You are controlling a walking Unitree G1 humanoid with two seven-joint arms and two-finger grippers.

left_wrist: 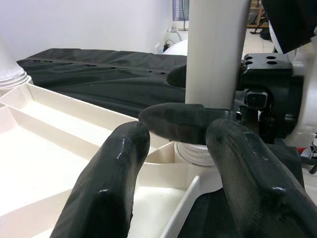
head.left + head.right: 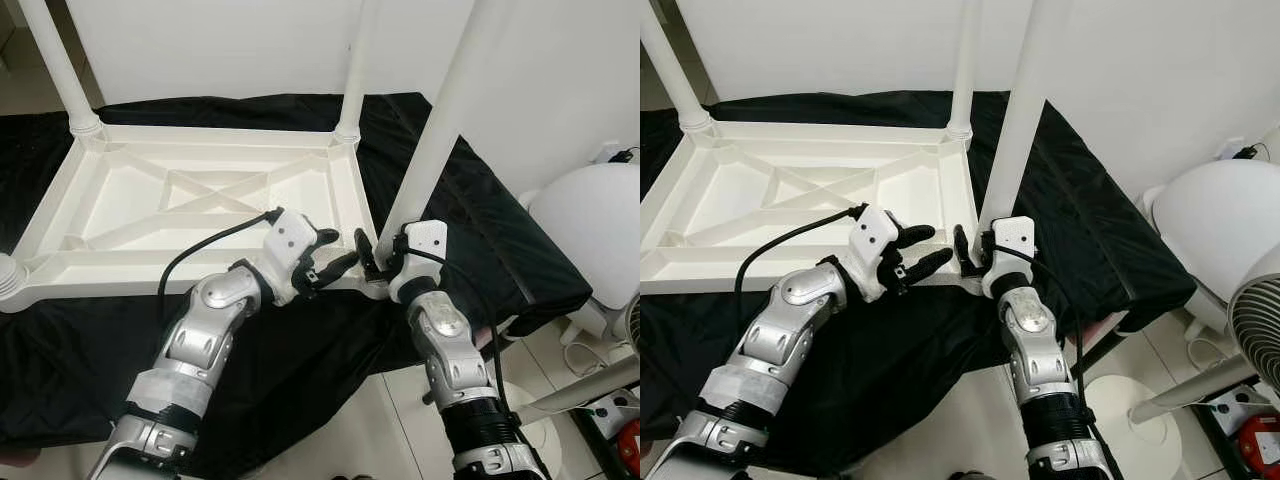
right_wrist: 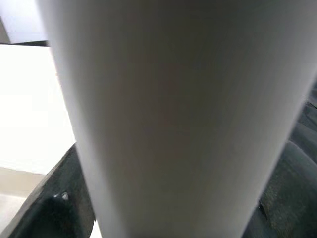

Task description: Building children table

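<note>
Assembly looks well advanced, judging by how the parts stand. The white children's tabletop [image 2: 190, 200] lies upside down, ribbed underside up, on a desk draped in black cloth [image 2: 470, 200], with cloth showing beyond its far rim and in front of its near rim. Two legs [image 2: 60, 65] stand upright in the far corner sockets, and the second far leg [image 2: 358, 70] looks seated. At the near left corner of the tabletop a ringed white stub [image 2: 8, 278] shows at the frame's edge; whether a full leg rises from it cannot be told.

The fourth leg [image 2: 440, 130] stands slightly tilted in the near right corner socket. The right end effector [image 2: 372, 258] is clamped around its base, its fingers on either side of the tube just above the socket collar. The left end effector [image 2: 338, 252] hovers just beside it over the tabletop's near rim, its fingers [image 1: 114, 168] apart and gripping nothing.

What seems left: driving or twisting this last leg home until it stands as straight as the far ones, then turning the table onto its feet.
</note>
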